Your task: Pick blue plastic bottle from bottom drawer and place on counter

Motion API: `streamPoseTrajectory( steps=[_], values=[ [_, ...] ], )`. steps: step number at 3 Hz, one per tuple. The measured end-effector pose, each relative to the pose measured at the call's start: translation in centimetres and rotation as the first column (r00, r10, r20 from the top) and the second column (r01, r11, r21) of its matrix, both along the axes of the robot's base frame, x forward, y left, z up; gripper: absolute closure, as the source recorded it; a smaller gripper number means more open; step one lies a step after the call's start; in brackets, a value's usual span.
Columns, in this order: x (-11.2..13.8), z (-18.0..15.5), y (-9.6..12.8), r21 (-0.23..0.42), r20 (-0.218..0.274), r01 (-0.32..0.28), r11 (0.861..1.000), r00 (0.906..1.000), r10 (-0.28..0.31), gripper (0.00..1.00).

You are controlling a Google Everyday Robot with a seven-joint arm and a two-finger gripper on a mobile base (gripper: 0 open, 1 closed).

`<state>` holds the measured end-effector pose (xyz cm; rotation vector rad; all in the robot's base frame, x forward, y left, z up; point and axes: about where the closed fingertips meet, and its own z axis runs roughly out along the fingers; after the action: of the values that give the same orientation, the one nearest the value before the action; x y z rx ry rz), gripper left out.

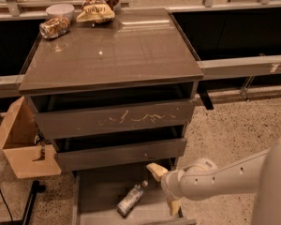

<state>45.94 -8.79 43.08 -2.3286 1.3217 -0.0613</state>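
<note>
The blue plastic bottle [130, 199] lies on its side in the pulled-out bottom drawer [99, 192], its small cap aimed up and right and its pale label showing. The end effector [163, 189] hangs just right of it, fingers spread. The glossy grey-brown desk [117, 55] tops the cabinet.

No legible text anywhere; claw [163, 189] low over the bottom drawer [99, 191]

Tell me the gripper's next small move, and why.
Probably move the gripper down and across to the blue plastic bottle: it lies on its side in the open bottom drawer, and the gripper, open, sits beside it, not yet around it.
</note>
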Motion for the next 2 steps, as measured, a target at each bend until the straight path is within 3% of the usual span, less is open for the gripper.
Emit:
streamPoseTrajectory(
  steps=[1, 2],
  values=[
    [0.5, -4.7, 0.2, 0.018, -0.03, -0.006, 1.0, 0.9995, 0.007, 0.0],
    [0.9, -11.3, 2.0, 0.048, -0.071, -0.031, 0.998, 0.9969, 0.034, 0.0]
  ],
)
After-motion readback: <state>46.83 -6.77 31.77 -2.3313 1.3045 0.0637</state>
